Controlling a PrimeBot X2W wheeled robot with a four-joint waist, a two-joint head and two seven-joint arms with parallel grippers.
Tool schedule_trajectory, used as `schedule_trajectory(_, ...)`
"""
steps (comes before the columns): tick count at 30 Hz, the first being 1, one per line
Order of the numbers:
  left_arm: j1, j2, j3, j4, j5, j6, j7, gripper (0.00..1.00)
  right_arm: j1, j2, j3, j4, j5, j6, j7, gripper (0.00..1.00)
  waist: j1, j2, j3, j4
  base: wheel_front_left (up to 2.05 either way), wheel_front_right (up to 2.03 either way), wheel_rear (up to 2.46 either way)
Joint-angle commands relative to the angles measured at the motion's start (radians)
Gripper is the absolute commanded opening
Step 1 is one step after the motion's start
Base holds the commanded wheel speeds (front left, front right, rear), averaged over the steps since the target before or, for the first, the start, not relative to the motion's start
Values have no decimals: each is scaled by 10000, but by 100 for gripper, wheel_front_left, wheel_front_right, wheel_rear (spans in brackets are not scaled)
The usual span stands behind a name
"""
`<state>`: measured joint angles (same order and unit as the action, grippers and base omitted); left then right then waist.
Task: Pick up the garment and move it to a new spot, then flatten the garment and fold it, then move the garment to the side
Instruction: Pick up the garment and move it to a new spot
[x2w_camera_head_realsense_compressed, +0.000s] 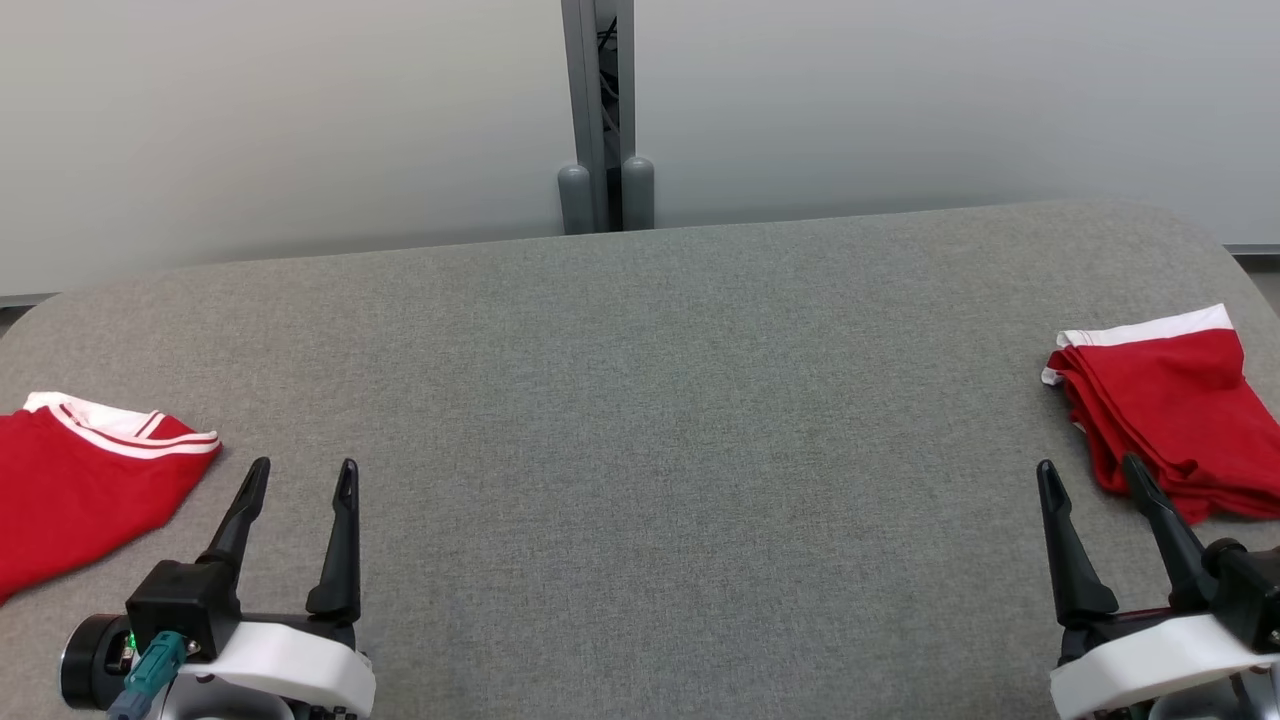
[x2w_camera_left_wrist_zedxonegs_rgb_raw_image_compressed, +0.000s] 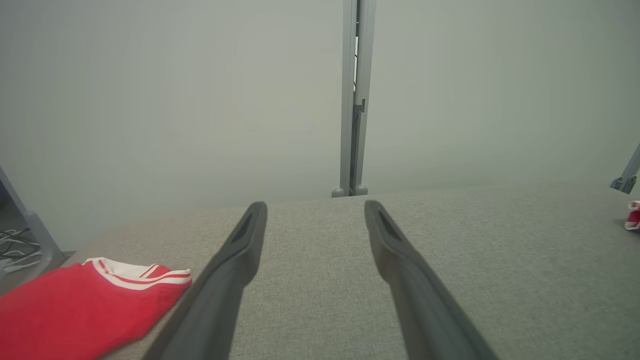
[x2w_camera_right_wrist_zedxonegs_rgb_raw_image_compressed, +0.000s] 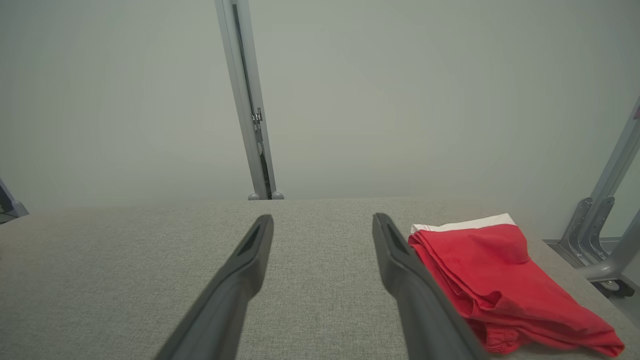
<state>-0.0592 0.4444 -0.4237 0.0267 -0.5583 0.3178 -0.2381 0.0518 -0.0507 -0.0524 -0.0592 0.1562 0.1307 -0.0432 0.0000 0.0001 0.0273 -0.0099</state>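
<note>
A folded red garment with a white band (x2w_camera_head_realsense_compressed: 1165, 400) lies at the table's right edge, also plain in the right wrist view (x2w_camera_right_wrist_zedxonegs_rgb_raw_image_compressed: 490, 280). Another red garment with a white striped collar (x2w_camera_head_realsense_compressed: 80, 470) lies at the left edge, seen too in the left wrist view (x2w_camera_left_wrist_zedxonegs_rgb_raw_image_compressed: 85, 305). My left gripper (x2w_camera_head_realsense_compressed: 303, 475) is open near the front left, empty, just right of the collared garment. My right gripper (x2w_camera_head_realsense_compressed: 1090, 470) is open at the front right, empty, its right finger overlapping the folded garment's near corner in view.
The grey fabric-covered table (x2w_camera_head_realsense_compressed: 640, 420) stretches wide between both garments. A pale wall with a grey metal post (x2w_camera_head_realsense_compressed: 598, 110) stands behind the far edge. A metal frame leg (x2w_camera_right_wrist_zedxonegs_rgb_raw_image_compressed: 605, 235) stands off the right side, cables (x2w_camera_left_wrist_zedxonegs_rgb_raw_image_compressed: 12, 247) on the floor to the left.
</note>
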Motion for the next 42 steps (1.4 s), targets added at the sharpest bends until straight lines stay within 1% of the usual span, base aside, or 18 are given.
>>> schedule_trajectory(1,-140,14,2,29,-53,0,-5,100,-16,-20,1,-4,11,2,-44,100,0,-1,3,-1,0,0,0)
schedule_trajectory(8,-171,-1,-48,46,-56,3,14,100,-21,-20,-25,45,77,2,-64,100,0,-1,-13,12,0,0,0)
schedule_trajectory(11,-344,-41,-124,74,-70,-89,48,100,29,-19,-93,15,116,2,-140,100,0,-1,41,219,0,0,0)
schedule_trajectory(14,-542,-158,-124,33,-22,-80,0,100,-51,-23,-46,-78,25,2,-184,100,0,-1,155,684,0,0,0)
schedule_trajectory(22,-959,-379,175,126,-65,-144,-173,100,-454,-48,404,-312,-109,2,-93,100,0,-1,442,2466,0,0,0)
schedule_trajectory(27,-878,-499,448,230,-49,-159,-229,100,-586,-133,564,-332,-118,2,-2,100,0,-1,498,3551,0,0,0)
schedule_trajectory(32,-736,-671,760,247,41,-228,-262,100,-646,-155,775,-274,-16,2,104,100,0,-1,542,4430,0,0,0)
schedule_trajectory(36,-635,-722,944,169,147,-313,-273,100,-707,-146,873,-174,26,0,76,100,0,-1,536,4656,0,0,0)
schedule_trajectory(42,-551,-868,1110,112,297,-401,-276,100,-710,-128,939,-101,110,2,47,100,0,-1,537,4722,0,0,0)
